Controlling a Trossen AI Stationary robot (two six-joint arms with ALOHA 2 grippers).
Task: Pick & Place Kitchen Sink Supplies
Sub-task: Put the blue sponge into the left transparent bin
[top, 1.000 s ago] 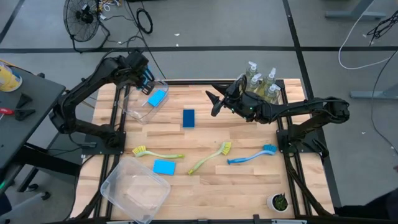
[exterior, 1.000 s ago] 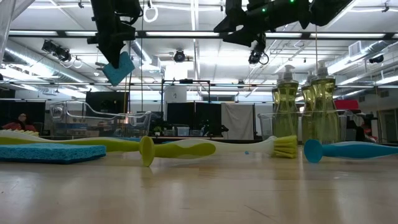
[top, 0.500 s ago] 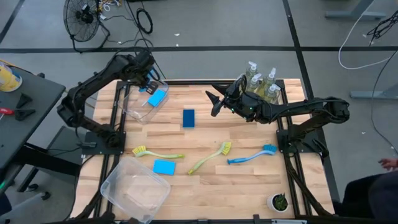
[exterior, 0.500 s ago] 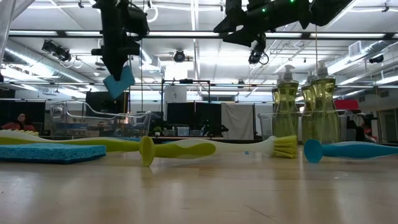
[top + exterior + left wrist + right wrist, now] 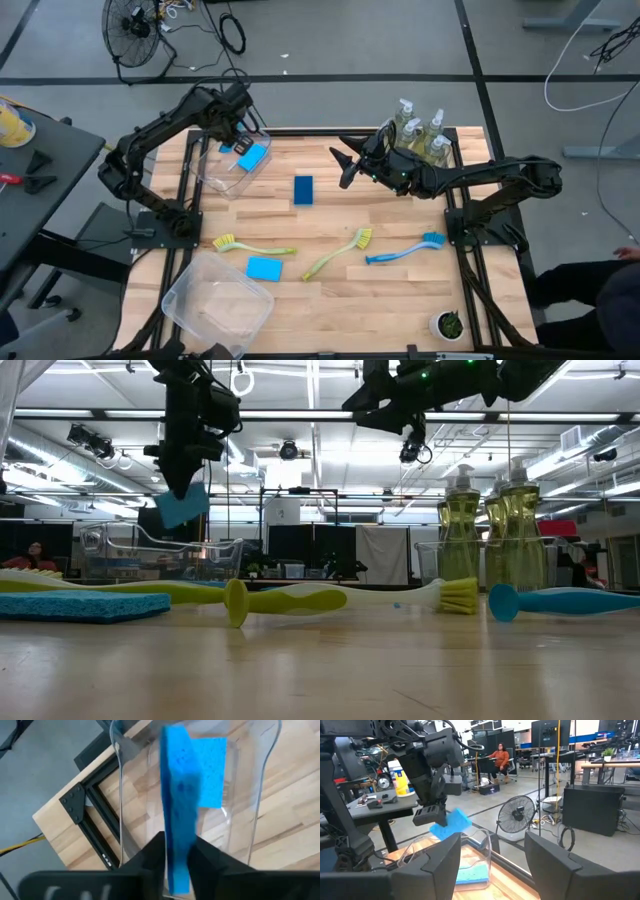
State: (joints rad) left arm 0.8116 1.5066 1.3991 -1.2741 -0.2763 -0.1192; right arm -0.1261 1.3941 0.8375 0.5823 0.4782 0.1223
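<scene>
The left hand (image 5: pixel 240 140) is closed on a blue sponge (image 5: pixel 179 820), gripping it by one edge, so the sponge hangs below the fingers (image 5: pixel 150 857). Directly under the hand stands a clear plastic bin (image 5: pixel 215 170), and a second blue sponge (image 5: pixel 252 157) already lies inside it. The held sponge (image 5: pixel 182 506) is above the bin's rim and does not touch it.

The right hand (image 5: pixel 347 163) hovers over the middle of the counter (image 5: pixel 400 290), its fingers spread wide apart and holding nothing. Just behind it stand the soap pump bottles (image 5: pixel 420 130). Another blue sponge (image 5: pixel 303 189) lies on the counter near its fingertips.
</scene>
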